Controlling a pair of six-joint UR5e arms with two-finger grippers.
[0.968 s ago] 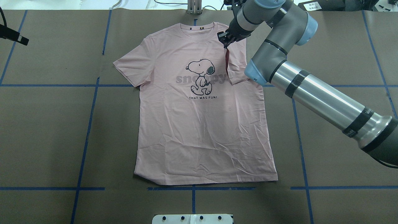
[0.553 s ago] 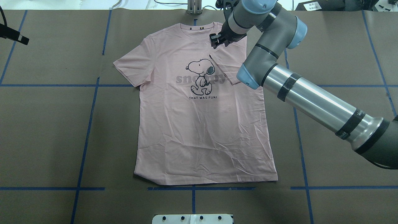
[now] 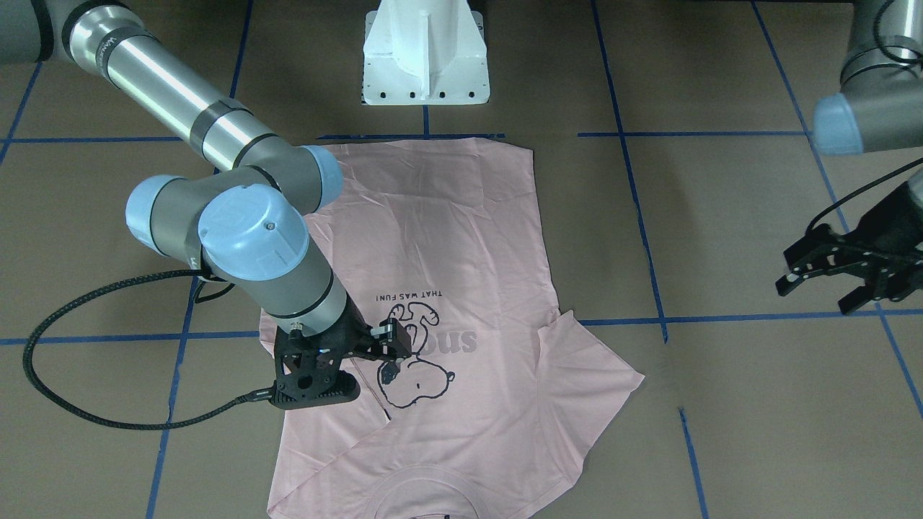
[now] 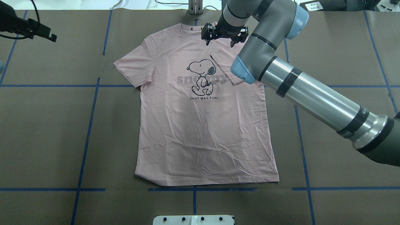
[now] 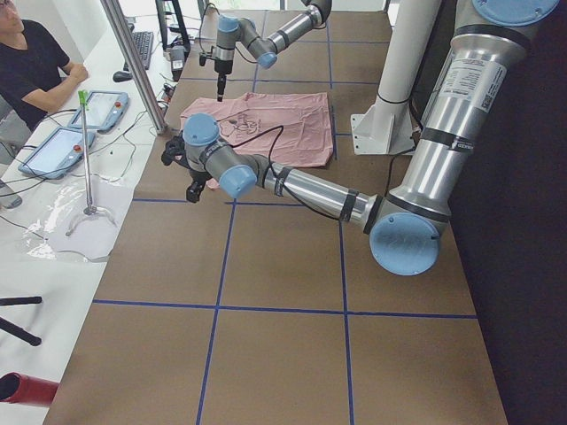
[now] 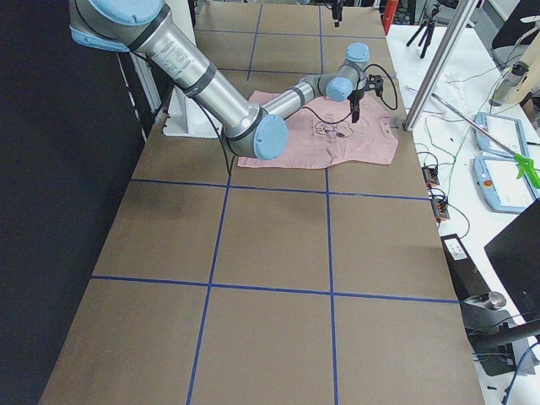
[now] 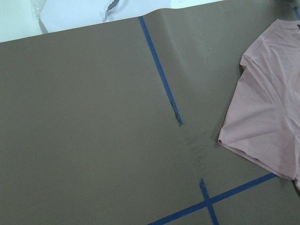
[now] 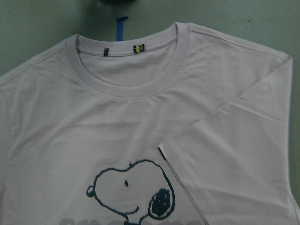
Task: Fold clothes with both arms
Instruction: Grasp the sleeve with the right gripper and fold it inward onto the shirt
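Shirt [image 4: 203, 134] lies flat on the brown table [image 4: 47, 125], print up, collar away from the robot. The sleeve [image 4: 223, 61] on the robot's right is folded in over the chest, its edge touching the lettering. Right gripper [image 4: 220, 40] hovers over that shoulder, fingers spread, holding nothing (seemingly clear of the cloth). Left gripper [image 3: 822, 288] hangs well off the shirt, fingers apart.

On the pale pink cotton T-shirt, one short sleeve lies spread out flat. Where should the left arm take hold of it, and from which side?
Probably pinch the hem corner of the spread sleeve of the pale pink T-shirt, coming down from the robot's left side. The sleeve lies flat, with its hem facing outward toward the open left end effector.
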